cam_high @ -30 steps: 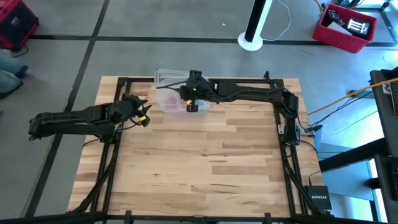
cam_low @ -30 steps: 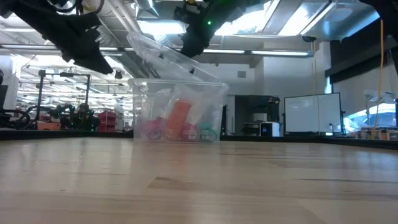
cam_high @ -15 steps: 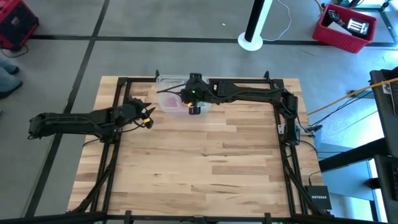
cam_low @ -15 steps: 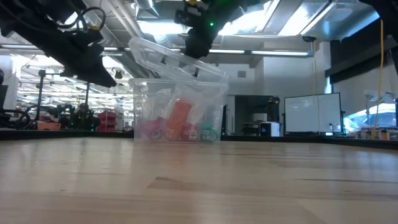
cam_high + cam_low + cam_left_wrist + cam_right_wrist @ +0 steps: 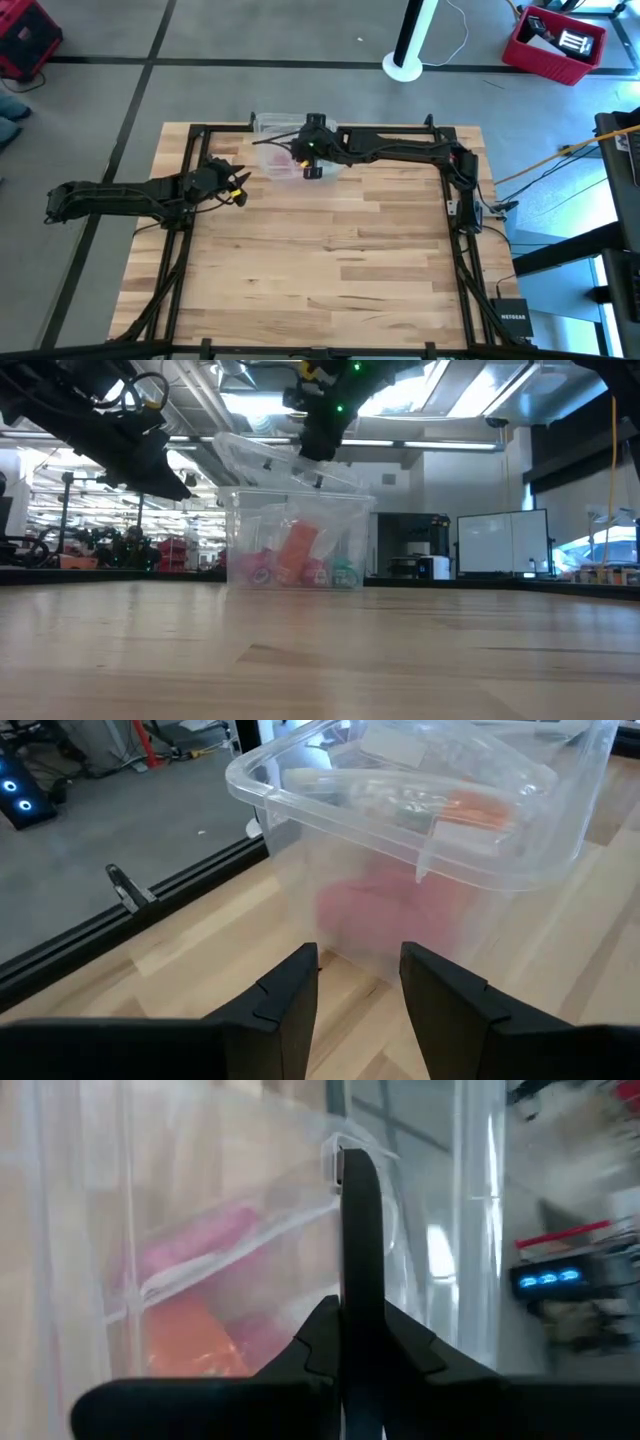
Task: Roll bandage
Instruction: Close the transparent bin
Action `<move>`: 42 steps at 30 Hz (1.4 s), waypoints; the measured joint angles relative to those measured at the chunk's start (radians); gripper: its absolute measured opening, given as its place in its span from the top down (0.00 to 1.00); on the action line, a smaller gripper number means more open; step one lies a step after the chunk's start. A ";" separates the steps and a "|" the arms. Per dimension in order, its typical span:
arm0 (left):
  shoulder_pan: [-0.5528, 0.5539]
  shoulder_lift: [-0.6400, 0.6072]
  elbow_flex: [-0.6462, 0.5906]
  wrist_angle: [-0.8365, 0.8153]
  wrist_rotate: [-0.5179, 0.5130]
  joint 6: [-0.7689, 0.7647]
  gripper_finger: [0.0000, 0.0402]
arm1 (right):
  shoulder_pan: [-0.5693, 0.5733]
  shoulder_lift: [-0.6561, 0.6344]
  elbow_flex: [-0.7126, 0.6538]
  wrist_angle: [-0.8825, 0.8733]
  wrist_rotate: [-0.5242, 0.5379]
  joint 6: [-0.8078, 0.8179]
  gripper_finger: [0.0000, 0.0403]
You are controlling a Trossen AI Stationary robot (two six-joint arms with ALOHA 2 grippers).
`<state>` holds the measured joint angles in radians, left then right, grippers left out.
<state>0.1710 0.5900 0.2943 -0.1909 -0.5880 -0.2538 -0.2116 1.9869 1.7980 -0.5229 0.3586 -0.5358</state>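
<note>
Looking down on the table [image 5: 330,260], we see a clear plastic box [image 5: 275,160] near its far edge, a little left of centre. Our right gripper [image 5: 312,172] reaches across from the right side and sits right over the box; its fingers [image 5: 360,1260] are clenched together against the tilted clear lid [image 5: 275,458], pinching the lid's edge as far as we can tell. From table height the lid slants, higher on the left, above the box body [image 5: 295,540], with the right gripper [image 5: 318,445] just above it.

Inside the box we make out an orange bandage [image 5: 297,553] standing upright near the middle, with pink items [image 5: 255,568] to its left and a green one [image 5: 343,572] to its right. The right wrist view shows the same orange [image 5: 195,1342] and pink through the clear wall, and the left wrist view shows an orange patch [image 5: 478,812] beneath the lid.

Our left gripper [image 5: 232,188] hovers just left of the box, above the table and not touching it. Its fingers [image 5: 290,990] are released, standing apart with nothing between them, and they point at the box's side [image 5: 400,920].
</note>
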 joint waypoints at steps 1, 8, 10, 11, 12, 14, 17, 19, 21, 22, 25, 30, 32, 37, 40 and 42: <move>0.000 0.000 0.000 0.000 0.000 0.001 0.66 | 0.009 -0.001 0.010 0.000 0.023 -0.019 0.91; -0.001 0.000 0.000 -0.009 0.000 0.016 0.66 | 0.012 -0.006 0.051 -0.099 0.104 -0.051 0.91; -0.001 0.000 0.000 -0.008 0.000 0.017 0.66 | 0.011 -0.005 0.050 -0.118 0.143 -0.070 0.91; -0.001 0.000 0.000 -0.008 0.000 0.018 0.66 | 0.012 -0.005 0.050 -0.122 0.164 -0.075 0.91; -0.001 0.000 0.000 -0.008 0.000 0.018 0.66 | 0.015 -0.005 0.051 -0.125 0.175 -0.077 0.91; -0.001 0.000 0.000 -0.008 0.000 0.018 0.66 | 0.016 -0.005 0.051 -0.133 0.167 -0.080 0.91; -0.001 0.000 0.000 -0.008 0.000 0.017 0.66 | 0.011 -0.005 0.051 -0.133 0.106 -0.079 0.91; -0.001 0.000 0.000 -0.008 0.000 0.017 0.66 | 0.006 0.002 0.046 -0.109 0.058 -0.078 0.91; -0.001 0.000 0.000 -0.008 0.000 0.004 0.66 | -0.004 0.012 0.039 -0.090 0.044 -0.074 0.91; -0.001 0.000 0.000 -0.009 0.000 0.000 0.66 | -0.007 0.023 0.038 -0.093 0.041 -0.075 0.91; -0.001 0.000 0.000 -0.010 0.001 0.000 0.66 | -0.019 0.045 0.038 -0.082 0.036 -0.075 0.91; -0.001 -0.001 -0.001 -0.028 0.030 0.017 0.66 | -0.027 0.062 0.038 -0.072 0.002 -0.075 0.91; -0.001 0.000 -0.001 -0.029 0.031 0.017 0.66 | -0.027 0.063 0.038 -0.070 -0.016 -0.075 0.91; -0.001 0.000 -0.001 -0.024 0.031 0.016 0.66 | -0.032 0.063 0.039 -0.056 -0.074 -0.044 0.91; -0.001 0.000 -0.001 -0.026 0.031 0.015 0.66 | -0.034 0.066 0.039 -0.055 -0.111 -0.040 0.91; -0.001 0.000 0.000 -0.026 0.031 0.014 0.66 | -0.033 0.070 0.039 -0.057 -0.118 -0.040 0.91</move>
<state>0.1696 0.5896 0.2938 -0.2167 -0.5571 -0.2394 -0.2447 2.0573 1.8366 -0.5796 0.2406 -0.5761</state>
